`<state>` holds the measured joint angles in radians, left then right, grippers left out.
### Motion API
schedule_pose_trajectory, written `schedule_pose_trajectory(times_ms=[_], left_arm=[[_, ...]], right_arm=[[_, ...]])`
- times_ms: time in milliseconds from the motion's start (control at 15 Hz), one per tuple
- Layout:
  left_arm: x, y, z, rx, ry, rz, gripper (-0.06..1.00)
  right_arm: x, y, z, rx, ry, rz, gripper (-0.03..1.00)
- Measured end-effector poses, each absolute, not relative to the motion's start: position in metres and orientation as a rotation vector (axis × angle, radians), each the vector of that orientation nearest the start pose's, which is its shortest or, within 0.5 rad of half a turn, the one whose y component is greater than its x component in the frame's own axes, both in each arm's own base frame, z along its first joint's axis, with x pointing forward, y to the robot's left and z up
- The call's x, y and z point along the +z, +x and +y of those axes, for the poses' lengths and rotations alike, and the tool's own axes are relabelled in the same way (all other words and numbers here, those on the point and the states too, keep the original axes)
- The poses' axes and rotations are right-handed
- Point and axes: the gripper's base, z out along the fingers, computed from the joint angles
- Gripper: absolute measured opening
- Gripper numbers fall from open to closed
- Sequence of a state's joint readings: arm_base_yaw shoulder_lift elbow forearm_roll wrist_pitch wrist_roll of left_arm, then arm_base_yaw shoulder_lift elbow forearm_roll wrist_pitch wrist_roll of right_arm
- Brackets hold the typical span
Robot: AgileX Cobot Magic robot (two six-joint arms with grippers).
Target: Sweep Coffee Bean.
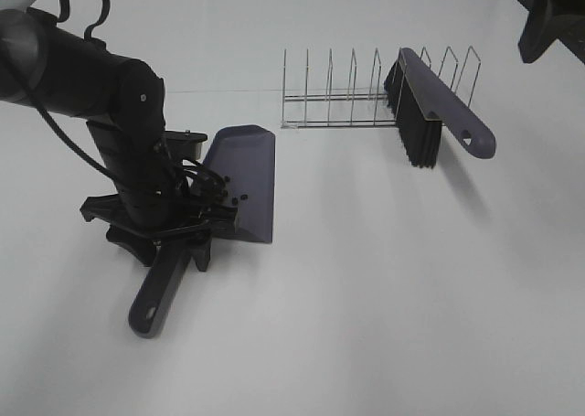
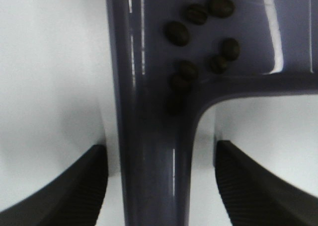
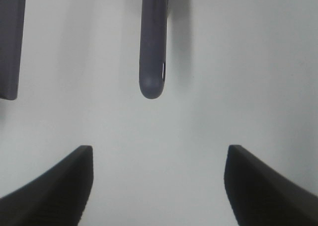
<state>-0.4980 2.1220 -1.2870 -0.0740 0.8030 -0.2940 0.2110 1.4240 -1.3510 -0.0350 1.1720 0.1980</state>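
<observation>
A grey-purple dustpan (image 1: 245, 183) lies flat on the white table, its handle (image 1: 160, 293) pointing to the near edge. Several dark coffee beans (image 1: 236, 199) rest at the back of the blade, close-up in the left wrist view (image 2: 198, 42). My left gripper (image 1: 169, 247) straddles the handle (image 2: 149, 136). It is open: both fingers (image 2: 64, 186) stand clear of the handle, with white table showing in the gaps. My right gripper (image 1: 548, 32) hangs at the far right, open (image 3: 159, 186) and empty, above the rounded end of the brush handle (image 3: 151, 62).
A grey-purple brush (image 1: 430, 114) with black bristles leans in a wire rack (image 1: 338, 96) at the back of the table. A dark purple edge (image 3: 10, 37) shows in the right wrist view. White table surface spreads across the front and right.
</observation>
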Motion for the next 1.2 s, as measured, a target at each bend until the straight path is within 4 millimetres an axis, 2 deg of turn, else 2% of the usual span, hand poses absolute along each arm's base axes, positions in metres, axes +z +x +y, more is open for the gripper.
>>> schedule_pose_trajectory(times_ms=[67, 133, 200, 400, 533, 600, 667, 733, 867, 1000, 1067, 1200], left_arm=[[0.100, 0.331, -0.184, -0.060, 0.267, 3.155, 0.65], [0.107, 0.330, -0.182, -0.024, 0.299, 3.163, 0.65], [0.113, 0.331, -0.182, -0.007, 0.311, 3.160, 0.65], [0.173, 0.327, -0.171, 0.088, 0.375, 3.081, 0.65], [0.220, 0.315, -0.160, 0.108, 0.380, 3.013, 0.65], [0.232, 0.310, -0.157, 0.104, 0.375, 2.997, 0.65], [0.254, 0.301, -0.152, 0.090, 0.364, 2.970, 0.65], [0.292, 0.281, -0.140, 0.058, 0.346, 2.900, 0.65], [0.316, 0.247, -0.122, 0.022, 0.336, 2.836, 0.65], [0.317, 0.205, -0.099, 0.017, 0.335, 2.827, 0.65], [0.315, 0.193, -0.093, 0.016, 0.340, 2.823, 0.65], [0.309, 0.149, -0.069, -0.002, 0.346, 2.785, 0.65]], right_arm=[[0.354, 0.270, 0.055, 0.073, -0.027, 2.713, 0.65], [0.359, 0.244, 0.049, 0.081, -0.026, 2.683, 0.65], [0.360, 0.237, 0.048, 0.083, -0.026, 2.677, 0.65], [0.351, 0.186, 0.036, 0.081, -0.033, 2.653, 0.65], [0.335, 0.153, 0.030, 0.079, -0.038, 2.656, 0.65], [0.325, 0.137, 0.026, 0.078, -0.042, 2.659, 0.65], [0.320, 0.131, 0.025, 0.076, -0.044, 2.662, 0.65], [0.297, 0.102, 0.019, 0.070, -0.060, 2.673, 0.65], [0.281, 0.078, 0.013, 0.061, -0.100, 2.665, 0.65], [0.270, 0.061, 0.010, 0.053, -0.162, 2.616, 0.65], [0.270, 0.057, 0.009, 0.053, -0.177, 2.597, 0.65], [0.275, 0.045, 0.007, 0.055, -0.243, 2.463, 0.65]])
